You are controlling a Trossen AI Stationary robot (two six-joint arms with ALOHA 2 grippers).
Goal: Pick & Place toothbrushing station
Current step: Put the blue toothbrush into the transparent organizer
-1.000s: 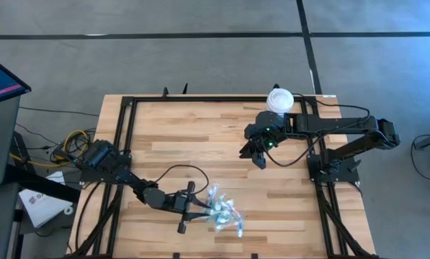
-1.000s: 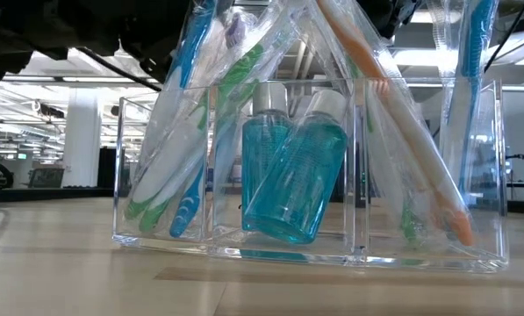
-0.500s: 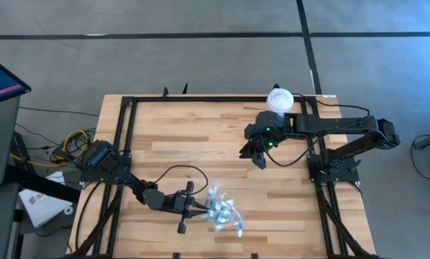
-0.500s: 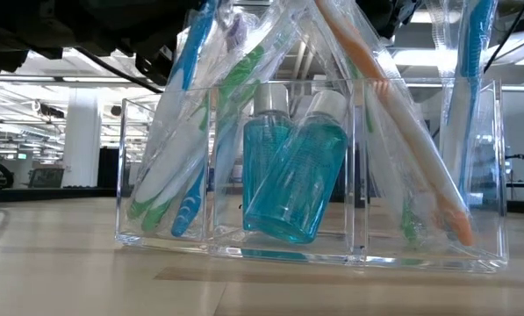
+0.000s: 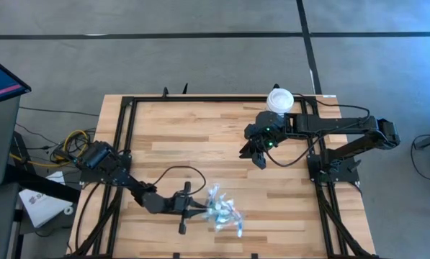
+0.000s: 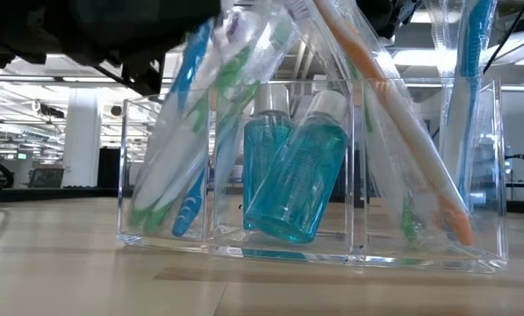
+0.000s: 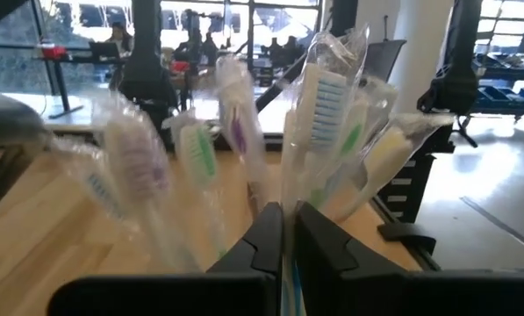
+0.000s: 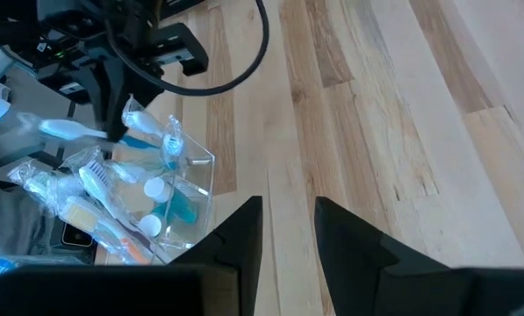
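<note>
Clear plastic walls of the tray (image 6: 419, 254) stand below my left gripper (image 7: 288, 230), on the wooden table (image 5: 200, 137) near its front edge. My left fingers (image 7: 266, 235) are pressed together on a wrapped toothbrush, above the tray's walls. Just beyond my fingertips the wrapped toothbrushes fan up and outward: a blue-bristled one (image 7: 325, 101) straight ahead, a green one (image 7: 198, 149) and a purple one (image 7: 137, 162) off to one side. From table height a blue toothbrush (image 6: 190, 189) and a green toothbrush (image 6: 152, 197) lean in one end compartment, two teal bottles (image 6: 292, 184) with clear caps tilt together in the middle compartment, and an orange-handled toothbrush (image 6: 402, 132) slants across the next one.

My right gripper (image 5: 258, 155) hangs over the far right part of the table, well apart from the tray, its fingers (image 8: 244, 237) parted with nothing between them, bare wood under them. A white tub (image 5: 279, 99) sits behind it at the table's back edge
</note>
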